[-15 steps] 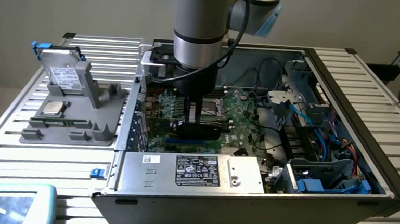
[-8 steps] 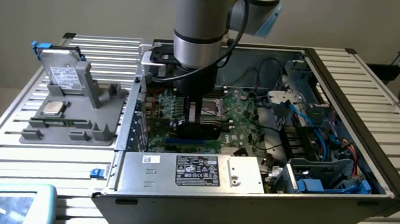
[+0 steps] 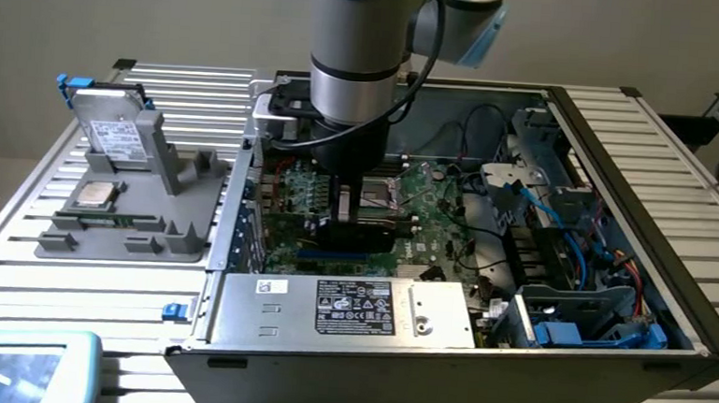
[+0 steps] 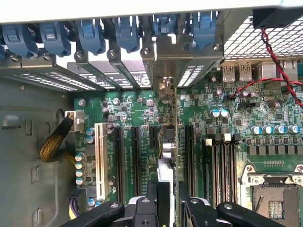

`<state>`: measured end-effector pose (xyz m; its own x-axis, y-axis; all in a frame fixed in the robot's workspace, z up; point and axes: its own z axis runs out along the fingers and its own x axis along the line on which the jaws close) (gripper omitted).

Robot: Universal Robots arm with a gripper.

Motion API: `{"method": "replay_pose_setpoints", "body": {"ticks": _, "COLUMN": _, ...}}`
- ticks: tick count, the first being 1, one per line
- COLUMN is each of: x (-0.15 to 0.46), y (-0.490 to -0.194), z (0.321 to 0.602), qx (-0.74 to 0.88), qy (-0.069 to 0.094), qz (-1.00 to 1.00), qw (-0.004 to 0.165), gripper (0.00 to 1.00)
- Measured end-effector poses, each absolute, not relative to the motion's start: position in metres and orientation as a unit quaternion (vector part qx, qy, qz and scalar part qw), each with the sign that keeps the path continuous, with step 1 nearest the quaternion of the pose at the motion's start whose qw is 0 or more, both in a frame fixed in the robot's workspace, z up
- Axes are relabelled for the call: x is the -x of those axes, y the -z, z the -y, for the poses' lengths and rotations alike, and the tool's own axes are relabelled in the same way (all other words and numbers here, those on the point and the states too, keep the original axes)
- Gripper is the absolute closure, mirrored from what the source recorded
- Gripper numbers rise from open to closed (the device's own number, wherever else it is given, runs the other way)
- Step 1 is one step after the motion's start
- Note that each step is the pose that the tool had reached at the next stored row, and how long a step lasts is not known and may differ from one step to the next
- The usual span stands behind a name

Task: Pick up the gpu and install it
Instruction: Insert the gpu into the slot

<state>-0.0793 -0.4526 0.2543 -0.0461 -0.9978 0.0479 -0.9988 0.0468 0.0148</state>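
Slatted table [image 3: 25,270], grey wall [image 3: 121,9], open case [image 3: 449,380]; fingers [image 4: 152,191] prob. gripping gpu [image 4: 167,139]

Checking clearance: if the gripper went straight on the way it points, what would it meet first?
Probably the motherboard, right under the gpu that the gripper holds; the gap is unclear.

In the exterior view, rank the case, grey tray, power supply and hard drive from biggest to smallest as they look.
1. case
2. grey tray
3. power supply, which is nearer the camera, so its rank against the tray is less sure
4. hard drive
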Motion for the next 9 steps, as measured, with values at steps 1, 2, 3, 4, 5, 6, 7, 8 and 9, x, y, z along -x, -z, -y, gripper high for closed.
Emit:
{"method": "replay_pose_setpoints", "body": {"ticks": 1, "x": 0.0794, "y": -0.2541, "z": 0.4526, "qx": -0.69, "qy": -0.011, "qz": 0.723, "qw": 0.022, "gripper": 0.73}}
{"method": "replay_pose_setpoints", "body": {"ticks": 2, "x": 0.0793, "y": -0.2541, "z": 0.4526, "qx": -0.69, "qy": -0.011, "qz": 0.723, "qw": 0.022, "gripper": 0.73}}
{"method": "replay_pose_setpoints", "body": {"ticks": 3, "x": 0.0793, "y": -0.254, "z": 0.4526, "qx": -0.69, "qy": -0.011, "qz": 0.723, "qw": 0.022, "gripper": 0.73}}
{"method": "replay_pose_setpoints", "body": {"ticks": 4, "x": 0.0794, "y": -0.254, "z": 0.4526, "qx": -0.69, "qy": -0.011, "qz": 0.723, "qw": 0.022, "gripper": 0.73}}
{"method": "replay_pose_setpoints", "body": {"ticks": 5, "x": 0.0793, "y": -0.254, "z": 0.4526, "qx": -0.69, "qy": -0.011, "qz": 0.723, "qw": 0.022, "gripper": 0.73}}
{"method": "replay_pose_setpoints", "body": {"ticks": 6, "x": 0.0794, "y": -0.254, "z": 0.4526, "qx": -0.69, "qy": -0.011, "qz": 0.723, "qw": 0.022, "gripper": 0.73}}
{"method": "replay_pose_setpoints", "body": {"ticks": 7, "x": 0.0793, "y": -0.2539, "z": 0.4527, "qx": -0.691, "qy": -0.011, "qz": 0.723, "qw": 0.022, "gripper": 0.73}}
{"method": "replay_pose_setpoints", "body": {"ticks": 8, "x": 0.0794, "y": -0.2539, "z": 0.453, "qx": -0.691, "qy": -0.011, "qz": 0.723, "qw": 0.022, "gripper": 0.73}}
{"method": "replay_pose_setpoints", "body": {"ticks": 9, "x": 0.0794, "y": -0.2539, "z": 0.4532, "qx": -0.691, "qy": -0.011, "qz": 0.722, "qw": 0.022, "gripper": 0.73}}
